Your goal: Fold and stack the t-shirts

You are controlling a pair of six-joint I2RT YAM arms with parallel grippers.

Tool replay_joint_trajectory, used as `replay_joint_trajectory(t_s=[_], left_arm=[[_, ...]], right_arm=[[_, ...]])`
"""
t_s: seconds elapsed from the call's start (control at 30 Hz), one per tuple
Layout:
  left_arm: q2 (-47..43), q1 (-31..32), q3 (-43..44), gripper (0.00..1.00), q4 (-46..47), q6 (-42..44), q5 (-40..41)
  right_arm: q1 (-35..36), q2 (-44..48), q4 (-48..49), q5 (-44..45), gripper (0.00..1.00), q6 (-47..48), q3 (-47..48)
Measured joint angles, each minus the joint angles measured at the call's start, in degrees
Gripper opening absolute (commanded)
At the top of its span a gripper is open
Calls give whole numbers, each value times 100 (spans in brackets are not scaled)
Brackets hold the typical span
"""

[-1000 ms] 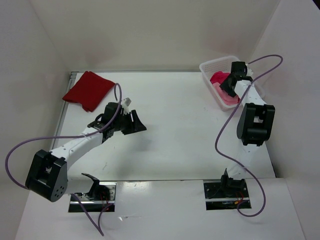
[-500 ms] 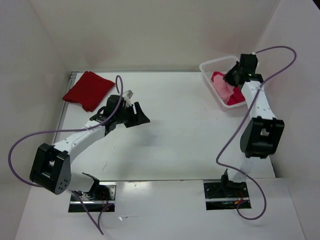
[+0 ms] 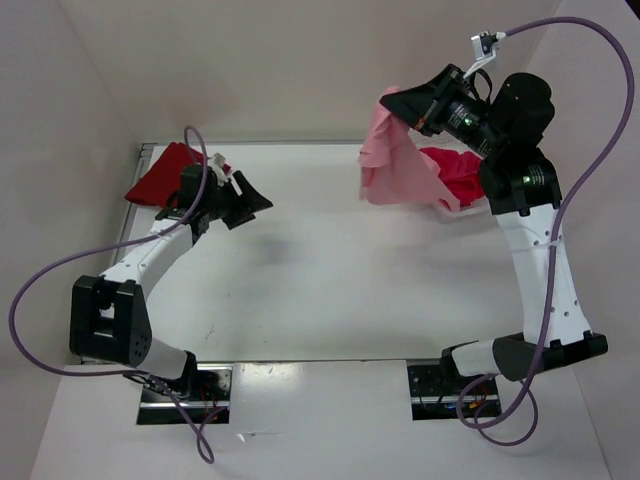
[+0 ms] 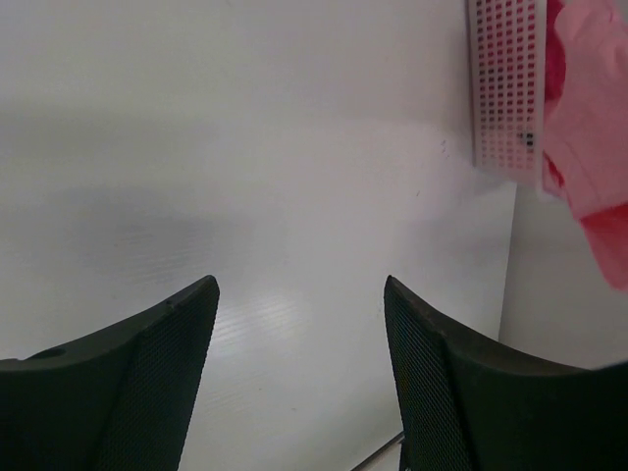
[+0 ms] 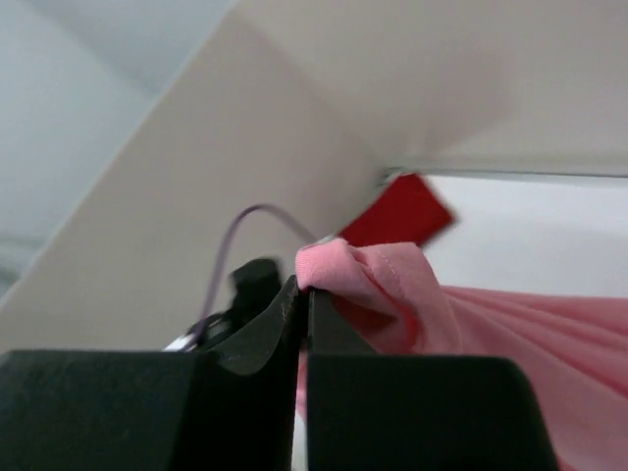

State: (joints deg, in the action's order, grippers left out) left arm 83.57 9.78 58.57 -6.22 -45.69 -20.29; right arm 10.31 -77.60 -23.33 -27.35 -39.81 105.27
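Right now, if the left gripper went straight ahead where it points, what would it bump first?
Probably the bare white table, since the left gripper tilts down at it. The basket and pink t-shirt are farther off, to one side.

We count three plain soft cloth short-sleeved t-shirts: one dark red t-shirt [image 3: 155, 180], one light pink t-shirt [image 3: 395, 170], one magenta-crimson t-shirt [image 3: 460, 166]. White plastic lattice basket [image 4: 502, 88]: one. Flat white table [image 3: 330, 280]: one. White-and-black jointed robot arms: two, a left arm [image 3: 150, 257] and a right arm [image 3: 540, 255]. Black two-finger grippers: two, a left gripper [image 4: 299, 294] and a right gripper [image 5: 302, 292], one to each arm. Thin purple cables: two, a left cable [image 3: 50, 270] and a right cable [image 3: 560, 21]. Metal base plates at the near edge: we tally two, a left plate [image 3: 215, 385] and a right plate [image 3: 425, 380].
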Motion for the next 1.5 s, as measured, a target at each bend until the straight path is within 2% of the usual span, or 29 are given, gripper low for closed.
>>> replay_joint_trajectory(t_s=[0.23,0.37,0.5,0.57,0.67,0.77,0.93,1.03,1.07,1.1,1.17,1.27,1.37,1.5], left_arm=[[-33,-837,92,76,11,-131,-203],[-238,-1244,92,77,-96,-127,-219],[-549,-1526,92,77,-107,-120,-212],[-619,-1532,76,77,-107,-94,-210],[-780,-1510,-103,77,-186,52,-94],[-922,-1469,-280,77,-422,321,68],[-953,-1364,-599,77,-638,605,208],[-1010,-1320,-791,77,-798,656,245],[-1045,-1311,-824,77,-839,678,258],[-1078,-1294,-831,78,-892,699,291],[-1156,-1283,-833,80,-953,800,385],[-1283,-1283,-986,81,-968,824,481],[-1318,-1283,-1364,81,-1012,785,531],[-1320,-1266,-1742,84,-1373,728,570]], right_arm=[[863,-24,800,-925,2,-793,662],[1303,-44,1300,-1344,2,-1158,538],[1521,-297,1320,-1311,3,-1147,470],[1561,-363,1412,-1202,3,-1056,63],[1506,-382,1502,-922,2,-925,-1097],[1266,-1060,1438,-697,1,-820,-1843],[1010,-2747,916,-177,1,-568,-1722],[940,-3294,365,302,16,-358,-1088],[933,-3344,291,457,30,-267,-872],[918,-3344,240,590,37,-219,-721],[890,-3139,258,896,45,-28,-551],[933,-2559,251,1285,45,282,-745],[1305,-1840,267,1545,44,490,-1543],[2319,-1224,289,1580,23,540,-3185]])
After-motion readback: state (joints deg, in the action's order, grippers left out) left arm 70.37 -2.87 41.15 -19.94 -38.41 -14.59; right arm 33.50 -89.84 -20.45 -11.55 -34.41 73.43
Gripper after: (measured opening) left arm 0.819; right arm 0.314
